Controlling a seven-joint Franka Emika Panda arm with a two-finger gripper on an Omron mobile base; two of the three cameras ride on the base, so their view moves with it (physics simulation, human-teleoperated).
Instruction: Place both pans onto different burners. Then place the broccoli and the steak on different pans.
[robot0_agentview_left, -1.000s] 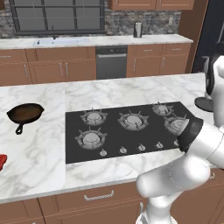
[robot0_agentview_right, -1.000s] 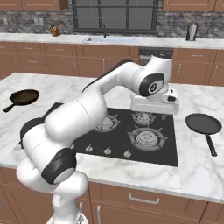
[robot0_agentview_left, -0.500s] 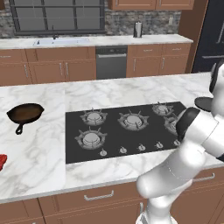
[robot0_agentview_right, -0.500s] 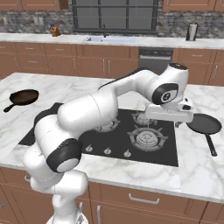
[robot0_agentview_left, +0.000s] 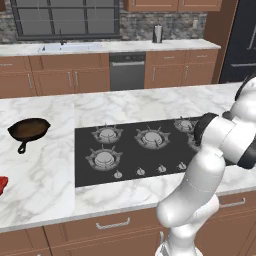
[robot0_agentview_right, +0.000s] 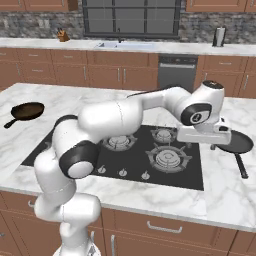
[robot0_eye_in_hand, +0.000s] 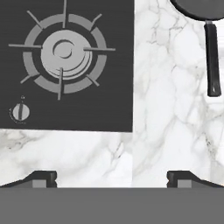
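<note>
My gripper (robot0_eye_in_hand: 113, 179) is open with nothing between its fingertips (robot0_eye_in_hand: 41, 178). It hangs over the marble just right of the black cooktop (robot0_agentview_right: 192, 170). The near-black pan (robot0_agentview_right: 235, 142) lies on the counter to the right of the hand, its handle (robot0_eye_in_hand: 212, 57) pointing toward the front edge. The rust-brown pan (robot0_agentview_left: 29, 130) rests on the counter far left of the cooktop. A red steak (robot0_agentview_left: 2, 184) sits at the left edge of the left base view. The burners (robot0_agentview_right: 169, 157) (robot0_agentview_left: 104, 159) carry nothing. The broccoli is out of view.
Small knobs (robot0_eye_in_hand: 19, 113) line the cooktop's front. Across the aisle, the back counter holds a sink (robot0_agentview_right: 120, 45) and a paper towel roll (robot0_agentview_right: 218, 36). My white arm (robot0_agentview_right: 125, 115) arches over the cooktop from the left.
The arm has swung right across the cooktop, carrying the hand from above the right burners to the marble beside the near-black pan. The jaws stayed open. The pans have not moved.
</note>
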